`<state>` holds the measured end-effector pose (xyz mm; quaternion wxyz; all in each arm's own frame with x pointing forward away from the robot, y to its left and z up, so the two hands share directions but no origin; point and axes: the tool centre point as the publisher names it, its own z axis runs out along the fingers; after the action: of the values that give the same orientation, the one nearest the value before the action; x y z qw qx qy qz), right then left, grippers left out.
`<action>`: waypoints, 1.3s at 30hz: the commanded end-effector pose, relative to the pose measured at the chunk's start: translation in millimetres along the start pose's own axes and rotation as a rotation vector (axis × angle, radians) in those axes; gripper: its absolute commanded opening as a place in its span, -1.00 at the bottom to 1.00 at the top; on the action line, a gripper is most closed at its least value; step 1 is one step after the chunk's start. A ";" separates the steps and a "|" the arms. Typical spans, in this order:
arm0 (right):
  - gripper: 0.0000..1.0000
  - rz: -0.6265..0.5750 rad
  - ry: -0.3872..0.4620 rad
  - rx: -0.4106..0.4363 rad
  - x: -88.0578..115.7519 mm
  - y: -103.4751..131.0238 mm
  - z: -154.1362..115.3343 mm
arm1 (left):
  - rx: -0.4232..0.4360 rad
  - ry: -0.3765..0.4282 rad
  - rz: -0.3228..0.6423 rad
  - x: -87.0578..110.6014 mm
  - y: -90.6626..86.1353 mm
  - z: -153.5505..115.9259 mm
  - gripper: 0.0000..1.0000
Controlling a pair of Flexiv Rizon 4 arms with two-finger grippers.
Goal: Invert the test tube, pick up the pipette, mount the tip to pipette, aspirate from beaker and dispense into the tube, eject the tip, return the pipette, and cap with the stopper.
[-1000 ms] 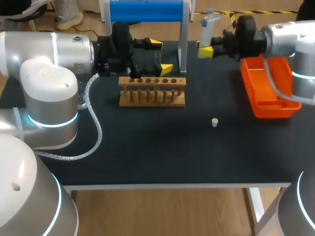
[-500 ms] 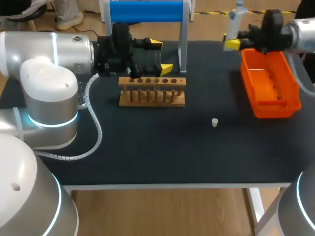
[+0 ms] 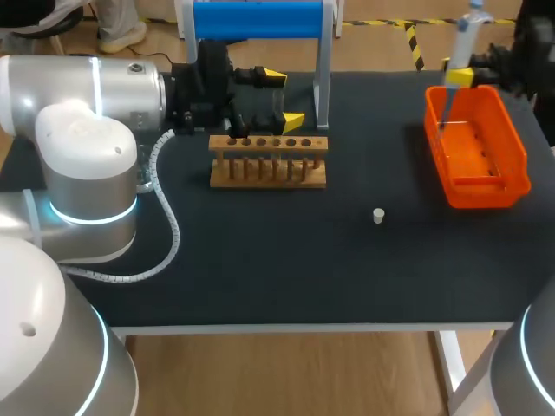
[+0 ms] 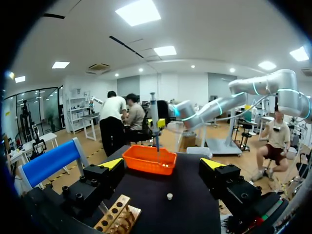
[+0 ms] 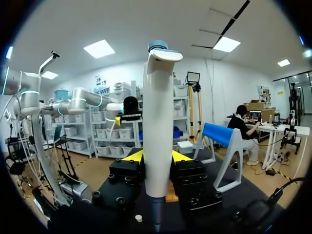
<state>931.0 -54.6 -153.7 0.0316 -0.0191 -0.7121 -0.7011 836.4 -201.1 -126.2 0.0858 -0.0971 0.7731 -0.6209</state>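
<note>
The left gripper (image 3: 284, 99) sits just behind the wooden rack (image 3: 269, 161), at its middle. Its yellow-tipped fingers are spread wide with nothing between them. The rack stands lengthwise across the table with its row of holes facing up. The small pale stopper (image 3: 378, 216) lies alone on the dark tabletop, to the right of the rack and nearer the front edge. The orange bin (image 3: 479, 185) is well to the right of the rack. Above the bin's far end, farther from the rack than the stopper, the pipette (image 3: 465, 39) hangs upright, its thin lower end pointing down into the bin. The right gripper (image 5: 156, 157) is clenched on the pipette's white body from both sides.
</note>
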 end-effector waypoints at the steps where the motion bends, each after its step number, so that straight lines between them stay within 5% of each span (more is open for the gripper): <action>1: -1.00 -0.004 -0.016 0.016 6.6 5.0 -15.2 | -0.001 0.002 0.000 -0.3 -0.2 -1.2 1.00; 13: -1.00 0.013 -0.047 0.029 -8.7 0.0 -60.8 | -0.001 0.002 0.000 -0.3 -0.2 -1.2 1.00; 20: -1.00 0.028 0.011 0.029 -18.3 -5.1 -80.1 | -0.001 0.002 0.000 -0.3 -0.2 -1.2 1.00; 39: -1.00 -0.019 0.173 0.018 -34.7 -19.8 -84.2 | -0.001 0.002 0.000 -0.3 -0.2 -1.2 1.00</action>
<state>958.7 -134.8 -169.7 0.0427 0.0059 -0.7203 -0.6923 836.4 -201.0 -126.3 0.0858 -0.0971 0.7731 -0.6209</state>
